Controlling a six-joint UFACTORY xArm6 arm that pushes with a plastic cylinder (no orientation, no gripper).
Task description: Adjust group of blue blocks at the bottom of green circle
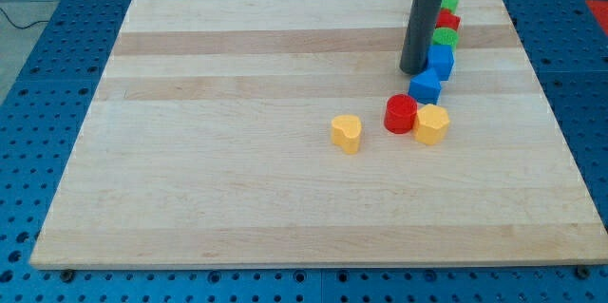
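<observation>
My tip (pixel 413 69) stands at the view's upper right, just left of the upper blue block (pixel 441 60) and just above the lower blue block (pixel 426 85). The two blue blocks touch in a slanted line. Directly above them sits a green circle (pixel 446 36), then a red block (pixel 447 21) and a green block (pixel 448 4) partly hidden behind the rod. The blue blocks lie below the green circle, close to it.
A red cylinder (pixel 401 113) and a yellow hexagon block (pixel 431 123) touch each other below the blue blocks. A yellow heart-shaped block (pixel 347 132) lies to their left. The wooden board (pixel 237 151) rests on a blue perforated table.
</observation>
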